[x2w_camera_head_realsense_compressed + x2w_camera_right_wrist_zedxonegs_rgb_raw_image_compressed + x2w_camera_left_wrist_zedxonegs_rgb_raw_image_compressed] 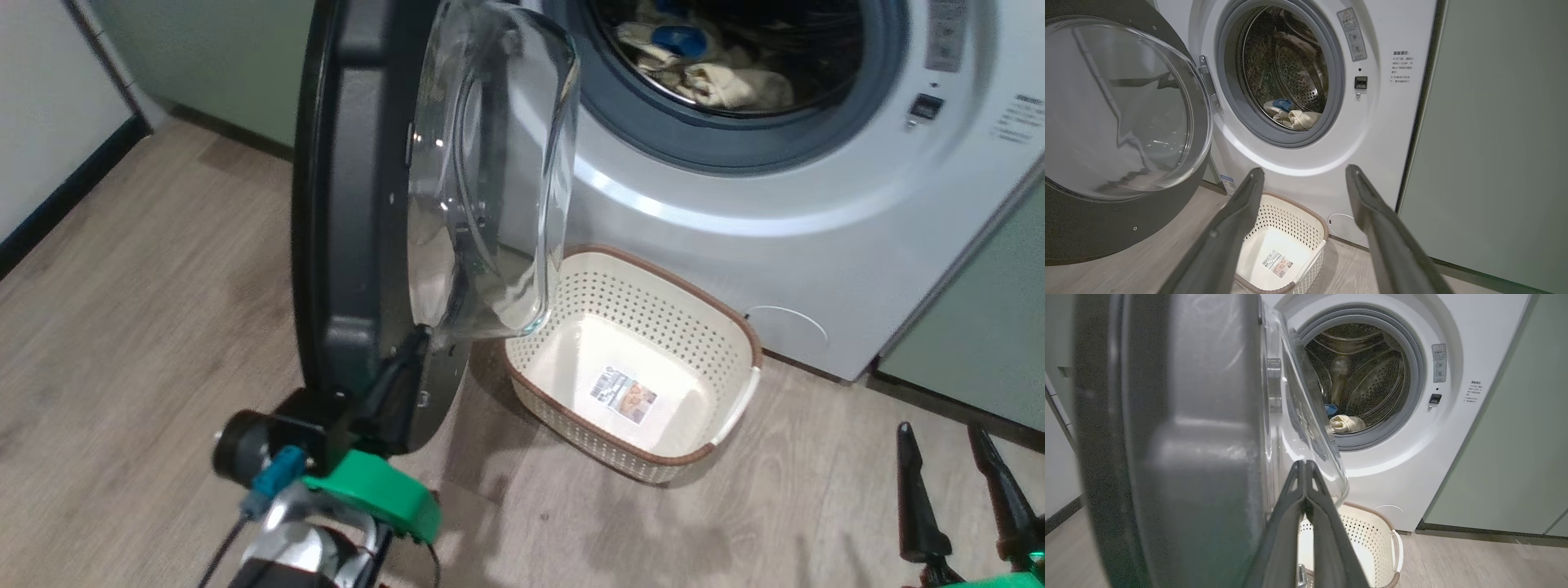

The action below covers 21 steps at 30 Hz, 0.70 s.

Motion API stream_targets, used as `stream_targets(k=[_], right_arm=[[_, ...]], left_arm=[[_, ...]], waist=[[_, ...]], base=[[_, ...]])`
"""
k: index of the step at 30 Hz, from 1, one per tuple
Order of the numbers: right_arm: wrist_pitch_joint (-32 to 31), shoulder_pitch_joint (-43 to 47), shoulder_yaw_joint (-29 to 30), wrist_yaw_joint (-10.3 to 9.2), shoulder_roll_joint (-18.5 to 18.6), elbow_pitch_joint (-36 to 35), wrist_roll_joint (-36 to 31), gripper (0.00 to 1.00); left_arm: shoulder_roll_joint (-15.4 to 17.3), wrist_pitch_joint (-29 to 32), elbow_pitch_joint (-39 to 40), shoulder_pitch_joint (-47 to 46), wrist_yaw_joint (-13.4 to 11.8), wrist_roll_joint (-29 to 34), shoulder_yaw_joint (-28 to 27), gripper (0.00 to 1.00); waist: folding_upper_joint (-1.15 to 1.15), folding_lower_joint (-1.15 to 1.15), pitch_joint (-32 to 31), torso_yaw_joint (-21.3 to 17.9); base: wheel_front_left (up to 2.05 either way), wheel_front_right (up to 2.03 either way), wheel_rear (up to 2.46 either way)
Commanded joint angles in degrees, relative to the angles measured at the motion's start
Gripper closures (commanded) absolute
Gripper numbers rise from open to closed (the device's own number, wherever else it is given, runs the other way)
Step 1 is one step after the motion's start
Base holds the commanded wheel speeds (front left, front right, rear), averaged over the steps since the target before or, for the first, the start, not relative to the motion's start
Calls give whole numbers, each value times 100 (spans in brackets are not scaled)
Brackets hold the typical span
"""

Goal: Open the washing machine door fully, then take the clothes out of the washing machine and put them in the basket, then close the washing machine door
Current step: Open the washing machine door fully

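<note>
clothes (727, 82), one bundle, lie in the washing machine (735, 208) above one basket (653, 304).

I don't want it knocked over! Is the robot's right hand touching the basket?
Apart. The head view shows a stretch of bare floor between the right gripper and the basket.

The head view looks steeply down from above: the washing machine door (343, 204) stands edge-on at upper left, the washing machine (735, 212) mouth at top right, the basket (653, 306) at centre. The left wrist view sits low, very near the door's inner face, facing the drum along the left fingers (1290, 526). The right wrist view is low and farther back, facing the machine front between the right fingers (1224, 232). All three views share the door, drum mouth and basket.
</note>
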<state>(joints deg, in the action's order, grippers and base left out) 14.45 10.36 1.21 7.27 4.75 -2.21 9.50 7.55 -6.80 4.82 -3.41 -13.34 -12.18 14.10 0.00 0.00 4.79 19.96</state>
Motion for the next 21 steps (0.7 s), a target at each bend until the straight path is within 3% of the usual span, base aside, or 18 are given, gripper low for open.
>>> stream_targets(k=[1, 12, 21], right_arm=[[55, -121, -95, 22, 126, -200, -9, 0], [55, -88, -92, 22, 163, -209, 1, 0], [55, -73, -79, 22, 227, -224, 24, 0]], left_arm=[[118, -60, 192, -146, -60, -44, -322, 100], [438, -248, 42, -91, -296, -217, -986, 100], [681, -424, -244, -275, -298, -341, -1346, 100]], waist=[[0, 0, 3, 83], [0, 0, -36, 286], [0, 0, 35, 254]], base=[[0, 0, 0], [0, 0, 0], [0, 0, 0]])
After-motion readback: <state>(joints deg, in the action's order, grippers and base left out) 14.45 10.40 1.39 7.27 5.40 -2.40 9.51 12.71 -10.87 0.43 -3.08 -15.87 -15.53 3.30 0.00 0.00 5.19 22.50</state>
